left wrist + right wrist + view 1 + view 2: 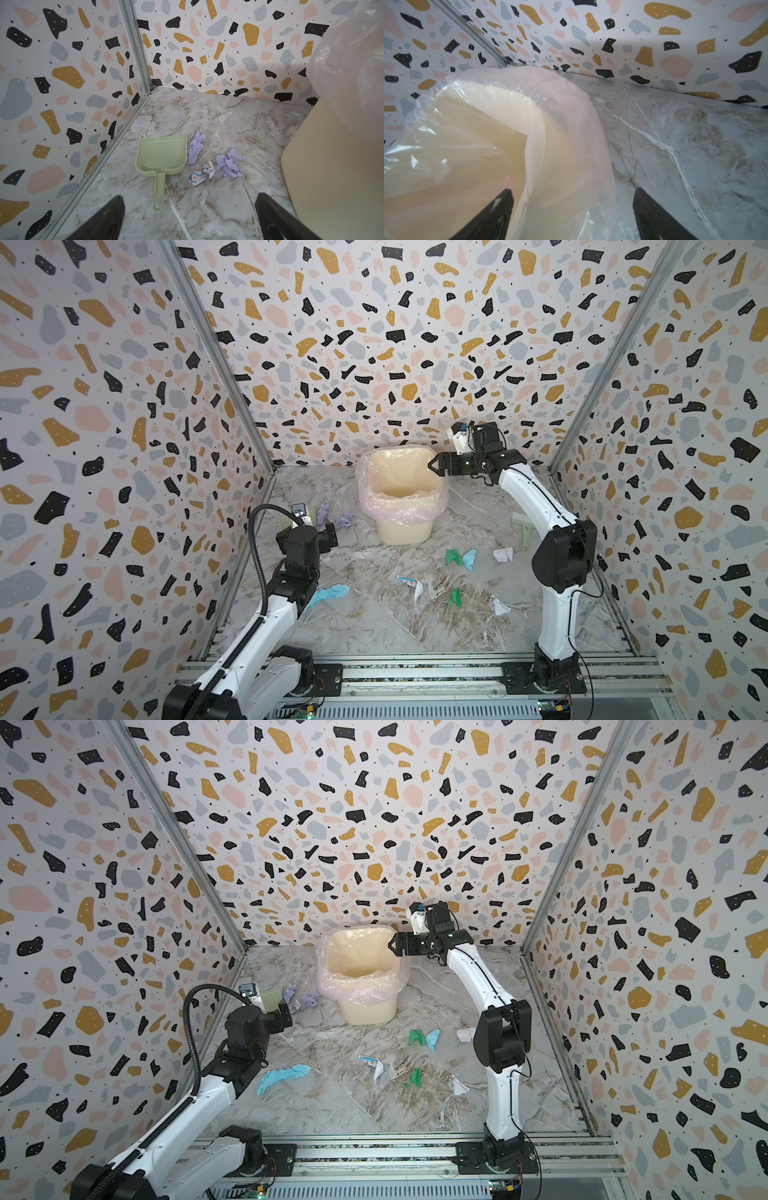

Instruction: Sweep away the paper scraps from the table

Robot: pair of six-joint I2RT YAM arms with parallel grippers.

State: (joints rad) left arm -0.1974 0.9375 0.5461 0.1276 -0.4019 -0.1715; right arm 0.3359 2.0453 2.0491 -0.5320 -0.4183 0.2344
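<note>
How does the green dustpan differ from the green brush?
The dustpan lies near the left wall; the brush lies near the right wall. The dustpan is a wide scoop; the brush is narrow, with bristles. Both are pale green, with handles, on the table.

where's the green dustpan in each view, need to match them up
Top view: dustpan far left, mostly hidden behind the left arm.
Top view: same spot, a green corner showing.
Left wrist: centre, whole, lavender paper scraps beside it.
Right wrist: not in it.
Shared landmark: the cream bin, in all four.
</note>
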